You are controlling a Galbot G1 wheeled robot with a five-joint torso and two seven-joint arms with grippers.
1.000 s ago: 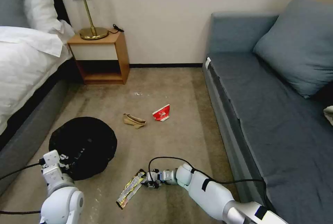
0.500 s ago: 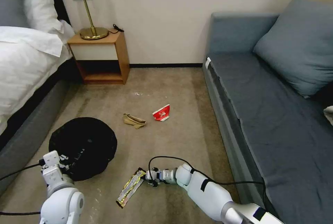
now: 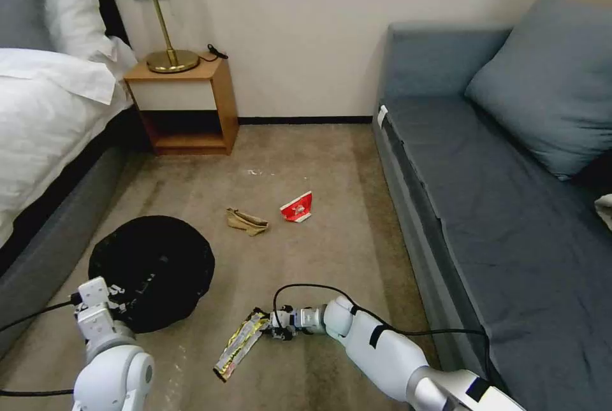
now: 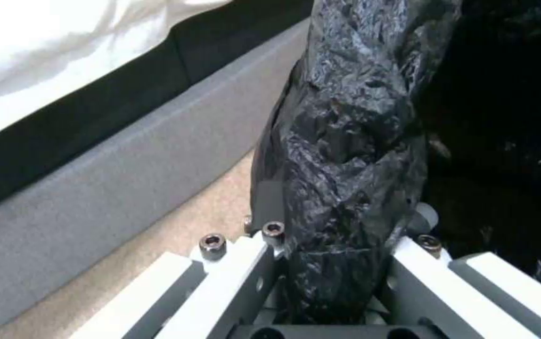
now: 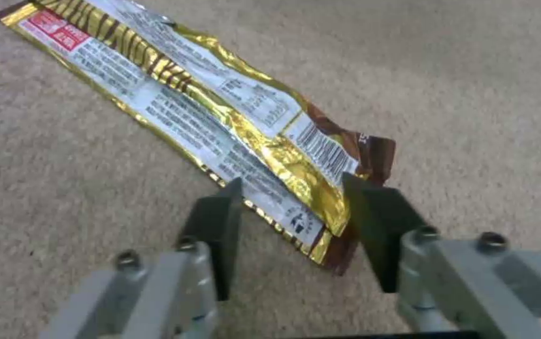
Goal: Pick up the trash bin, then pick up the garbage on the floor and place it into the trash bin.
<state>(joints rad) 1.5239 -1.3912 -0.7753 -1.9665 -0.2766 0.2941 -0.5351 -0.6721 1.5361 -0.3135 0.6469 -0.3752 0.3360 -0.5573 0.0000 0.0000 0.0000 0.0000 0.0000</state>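
The trash bin (image 3: 152, 271), round with a black bag liner, sits on the carpet at the left. My left gripper (image 3: 118, 296) is shut on its near rim; in the left wrist view the fingers (image 4: 245, 263) clamp the crinkled black liner (image 4: 352, 117). A long yellow-gold snack wrapper (image 3: 239, 342) lies flat on the floor in front of me. My right gripper (image 3: 273, 325) is low at its far end, open, and the dark fingertips (image 5: 217, 221) straddle the wrapper's end (image 5: 208, 108). A tan paper wad (image 3: 247, 221) and a red-and-white packet (image 3: 297, 207) lie farther off.
A bed (image 3: 44, 130) runs along the left and a grey-blue sofa (image 3: 497, 207) along the right, leaving a carpet lane between. A wooden nightstand (image 3: 185, 105) with a brass lamp (image 3: 167, 48) stands against the far wall.
The right gripper has shifted only slightly at the wrapper's far end. The bin in the left gripper has not moved. The other litter lies where it was.
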